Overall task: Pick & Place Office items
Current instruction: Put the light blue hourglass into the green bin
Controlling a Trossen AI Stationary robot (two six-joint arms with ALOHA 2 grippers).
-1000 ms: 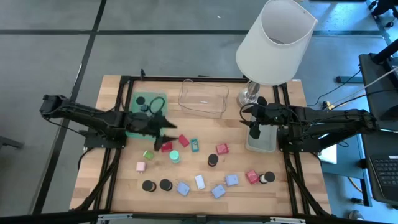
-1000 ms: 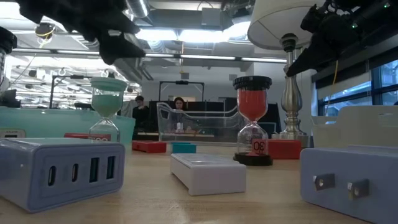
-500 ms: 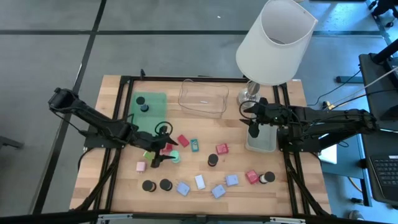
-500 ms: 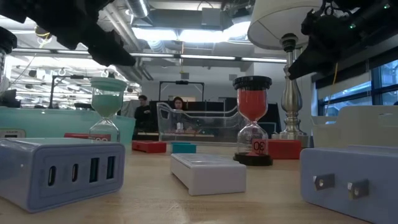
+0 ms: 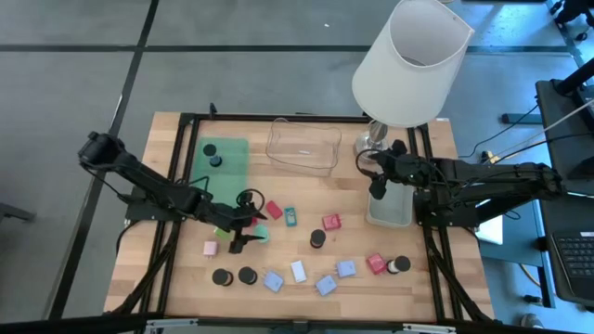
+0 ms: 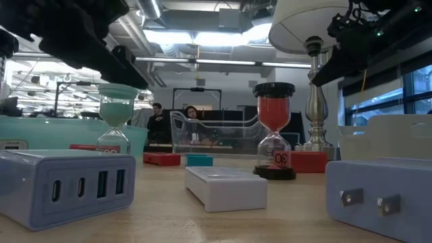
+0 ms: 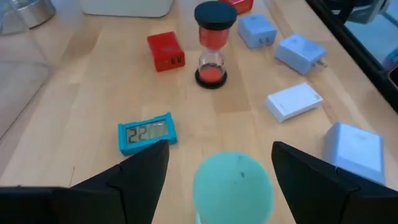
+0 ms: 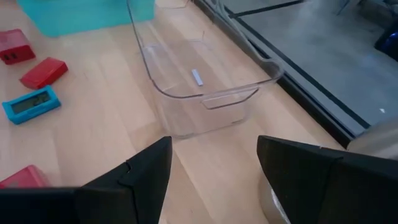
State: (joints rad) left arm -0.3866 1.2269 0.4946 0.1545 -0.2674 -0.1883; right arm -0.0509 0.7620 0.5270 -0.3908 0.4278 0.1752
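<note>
Your left gripper [image 5: 243, 225] hangs spread wide over the green-topped sand timer [image 7: 232, 180] — fingers on either side, not touching. The timer stands mid-table beside the teal clock [image 7: 147, 133]. Your right gripper [image 5: 377, 176], jaws parted and empty, waits above the grey tray [image 5: 391, 214].

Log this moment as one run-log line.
left gripper: open, above green-capped sand timer | right gripper: open, near clear tray, holding nothing | green tray: two black items inside
</note>
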